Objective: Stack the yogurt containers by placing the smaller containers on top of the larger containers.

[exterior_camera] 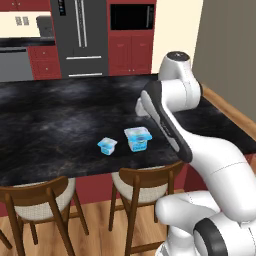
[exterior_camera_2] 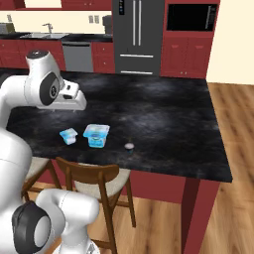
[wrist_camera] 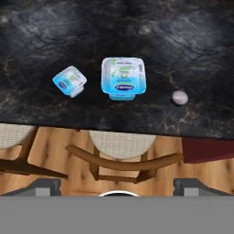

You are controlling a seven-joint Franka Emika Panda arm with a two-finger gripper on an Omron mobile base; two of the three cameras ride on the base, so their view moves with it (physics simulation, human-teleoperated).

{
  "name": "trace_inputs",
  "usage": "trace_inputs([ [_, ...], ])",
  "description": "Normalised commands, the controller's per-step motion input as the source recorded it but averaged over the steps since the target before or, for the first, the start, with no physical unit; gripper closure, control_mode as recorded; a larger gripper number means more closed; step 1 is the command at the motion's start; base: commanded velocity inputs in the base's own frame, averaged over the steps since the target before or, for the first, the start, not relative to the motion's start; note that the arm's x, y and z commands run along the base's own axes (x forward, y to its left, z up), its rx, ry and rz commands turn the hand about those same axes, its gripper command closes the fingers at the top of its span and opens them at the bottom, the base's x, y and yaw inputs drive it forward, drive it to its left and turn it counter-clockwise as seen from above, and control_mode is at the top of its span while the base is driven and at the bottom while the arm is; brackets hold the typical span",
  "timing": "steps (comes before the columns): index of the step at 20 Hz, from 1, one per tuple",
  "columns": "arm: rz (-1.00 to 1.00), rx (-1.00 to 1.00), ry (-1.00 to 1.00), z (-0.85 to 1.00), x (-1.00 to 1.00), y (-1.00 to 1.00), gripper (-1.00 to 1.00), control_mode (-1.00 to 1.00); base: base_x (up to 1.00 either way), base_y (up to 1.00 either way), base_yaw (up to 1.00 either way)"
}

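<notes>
Stacking is not yet begun: the small cup (wrist_camera: pixel 69 81) is seen on the dark counter (wrist_camera: pixel 192 41) just beside the larger tub (wrist_camera: pixel 123 77), apart from it. The gripper (wrist_camera: pixel 117 185) is held high above, its fingers spread wide, nothing grasped.

A small yogurt cup (exterior_camera: pixel 107 145) sits just beside a larger yogurt tub (exterior_camera: pixel 138 138) near the front edge of a dark marble counter (exterior_camera: pixel 55 125), apart, not stacked. The white robot arm (exterior_camera: pixel 170 120) crosses at right, apparently hiding its gripper. Two wooden chairs (exterior_camera: pixel 142 187) stand below.
</notes>
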Motion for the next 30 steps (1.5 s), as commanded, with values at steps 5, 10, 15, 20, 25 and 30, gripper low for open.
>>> trace_inputs([
  [5,0.07,0.02,0.0,-0.16,0.0,0.48,-1.0,-1.0,0.0,0.0,0.0],
  [10,0.13,0.03,0.01,-0.22,0.1,0.5,-1.0,-1.0,0.0,0.0,0.0],
  [15,0.12,0.0,0.0,-0.24,0.05,0.45,-1.0,-1.0,0.0,0.0,0.0],
  [20,0.12,0.0,0.0,-0.12,0.03,0.3,-1.0,-1.0,0.0,0.0,0.0],
  [25,0.09,0.0,0.0,-0.21,0.0,0.2,-1.0,-1.0,0.0,0.0,0.0],
  [30,0.03,0.0,0.0,-0.14,0.04,0.1,-1.0,-1.0,0.0,0.0,0.0],
])
